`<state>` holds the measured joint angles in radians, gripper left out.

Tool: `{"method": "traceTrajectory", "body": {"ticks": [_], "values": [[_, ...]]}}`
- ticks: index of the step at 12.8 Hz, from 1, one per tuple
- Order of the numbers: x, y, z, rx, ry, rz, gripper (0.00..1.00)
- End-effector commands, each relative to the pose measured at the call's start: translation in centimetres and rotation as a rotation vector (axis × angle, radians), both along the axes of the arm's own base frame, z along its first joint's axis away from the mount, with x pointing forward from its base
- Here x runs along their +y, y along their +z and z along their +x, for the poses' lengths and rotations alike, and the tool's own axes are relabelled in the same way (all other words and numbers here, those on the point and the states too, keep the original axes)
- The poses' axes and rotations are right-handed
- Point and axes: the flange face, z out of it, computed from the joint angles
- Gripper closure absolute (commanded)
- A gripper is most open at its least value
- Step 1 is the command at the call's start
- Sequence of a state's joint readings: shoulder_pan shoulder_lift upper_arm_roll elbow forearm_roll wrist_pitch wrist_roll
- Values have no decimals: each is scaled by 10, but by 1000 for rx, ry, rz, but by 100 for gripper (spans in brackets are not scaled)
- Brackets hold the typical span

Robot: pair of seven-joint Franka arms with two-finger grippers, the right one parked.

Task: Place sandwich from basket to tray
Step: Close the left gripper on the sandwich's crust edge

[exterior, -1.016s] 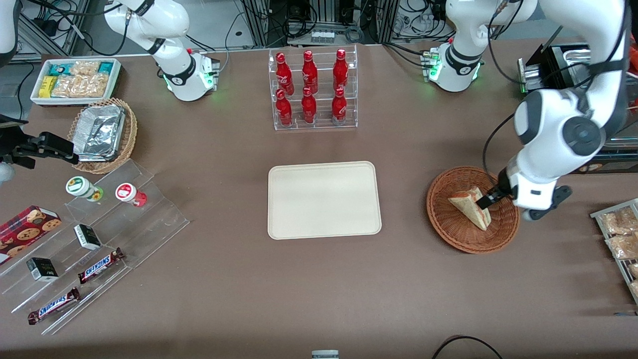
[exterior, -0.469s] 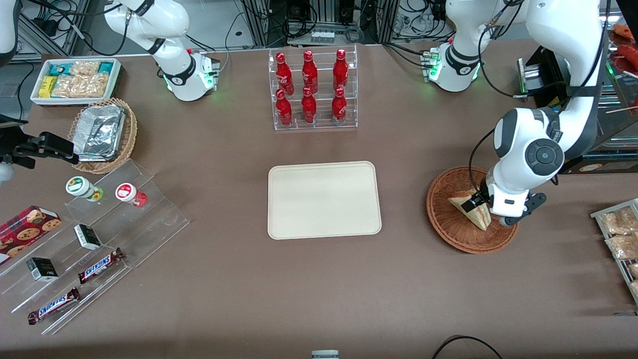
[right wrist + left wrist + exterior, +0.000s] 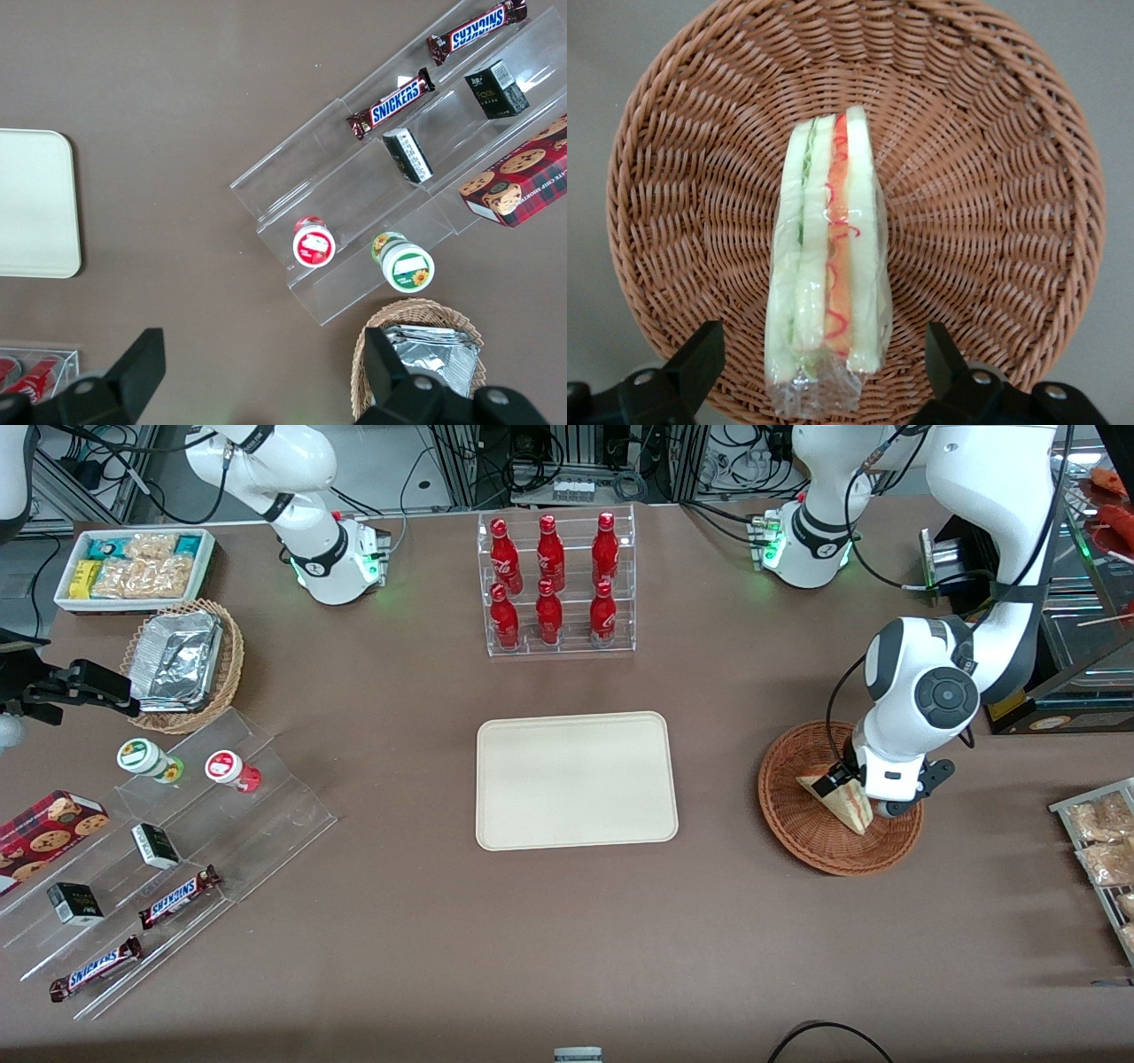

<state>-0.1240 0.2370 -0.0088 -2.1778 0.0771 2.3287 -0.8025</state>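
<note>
Sandwich [image 3: 828,292]: clear-wrapped triangular wedge, pale bread with red, orange and green filling along its edge. Lies in the basket [image 3: 797,834], a round reddish-brown wicker bowl toward the working arm's end of the table. In the wrist view the wedge runs from the basket's centre to its rim.

Gripper [image 3: 826,367]: poised over the basket, directly above the sandwich's wide end. Its two black fingers [image 3: 700,359] are spread apart, one on each side of the wedge, with basket weave visible between each finger and the wrapper. Neither finger touches the sandwich.

Left arm [image 3: 921,691]: reaches from its base down to the basket, forearm bent low, wrist pointing downward over the basket's middle; it hides part of the sandwich in the front view.

Tray [image 3: 576,779]: cream rectangle with rounded corners, mid-table, well apart from the basket, toward the parked arm's end from it.
</note>
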Motion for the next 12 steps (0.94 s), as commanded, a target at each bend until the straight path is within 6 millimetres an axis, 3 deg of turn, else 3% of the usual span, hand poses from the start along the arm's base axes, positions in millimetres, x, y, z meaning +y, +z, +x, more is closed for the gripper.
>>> {"method": "traceTrajectory", "body": {"ticks": [1, 8, 9, 10, 12], "values": [[0, 3, -6, -19, 11, 12, 0], [1, -18, -1, -35, 0, 15, 3], [2, -18, -1, -38, 2, 15, 41], [3, -16, 1, -41, 8, 15, 99], [5, -15, 2, -42, 9, 15, 100]]}}
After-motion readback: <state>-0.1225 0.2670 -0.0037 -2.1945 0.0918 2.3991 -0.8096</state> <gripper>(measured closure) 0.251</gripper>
